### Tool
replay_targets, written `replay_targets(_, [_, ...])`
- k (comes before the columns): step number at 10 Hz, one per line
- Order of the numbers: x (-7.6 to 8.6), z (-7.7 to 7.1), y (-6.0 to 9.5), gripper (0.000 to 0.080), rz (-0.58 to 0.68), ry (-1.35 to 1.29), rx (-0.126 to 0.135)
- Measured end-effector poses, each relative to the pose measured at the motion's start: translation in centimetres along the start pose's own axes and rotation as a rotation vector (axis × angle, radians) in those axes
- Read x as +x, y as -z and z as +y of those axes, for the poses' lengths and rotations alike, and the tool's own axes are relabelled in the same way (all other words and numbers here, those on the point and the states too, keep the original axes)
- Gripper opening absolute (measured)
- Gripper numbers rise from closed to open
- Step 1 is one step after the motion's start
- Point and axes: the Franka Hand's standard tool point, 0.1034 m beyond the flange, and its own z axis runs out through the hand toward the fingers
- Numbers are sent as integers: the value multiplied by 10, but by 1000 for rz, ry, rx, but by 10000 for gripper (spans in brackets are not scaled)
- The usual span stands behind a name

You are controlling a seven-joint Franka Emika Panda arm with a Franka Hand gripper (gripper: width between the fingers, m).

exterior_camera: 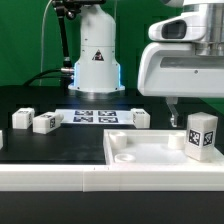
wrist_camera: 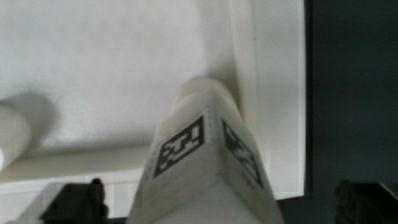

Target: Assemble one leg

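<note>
One leg [exterior_camera: 201, 135], a small white block with black-and-white tags, stands upright on the right end of the large flat white panel [exterior_camera: 140, 152]. My gripper [exterior_camera: 196, 113] hangs just above it, open, with one dark finger [exterior_camera: 171, 112] to the exterior view's left of the leg. In the wrist view the leg [wrist_camera: 205, 150] stands between my two fingertips [wrist_camera: 75, 203], with a gap on each side of it. The gripper [wrist_camera: 219, 206] holds nothing. The panel [wrist_camera: 107, 60] fills the wrist view behind the leg.
Three more legs lie on the black table: two at the exterior view's left [exterior_camera: 22, 119] [exterior_camera: 46, 122] and one near the middle [exterior_camera: 140, 117]. The marker board [exterior_camera: 95, 116] lies in front of the robot base [exterior_camera: 95, 62]. A round socket [exterior_camera: 126, 156] shows in the panel.
</note>
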Motion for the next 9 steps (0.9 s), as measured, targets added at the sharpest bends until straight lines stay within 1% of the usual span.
replay_targets(5, [2, 9, 0, 649, 2, 382, -4])
replay_targets(6, [2, 10, 0, 649, 2, 432, -4])
replay_targets(8, [2, 10, 0, 649, 2, 420, -4])
replay_targets(9, [2, 10, 0, 535, 2, 420, -4])
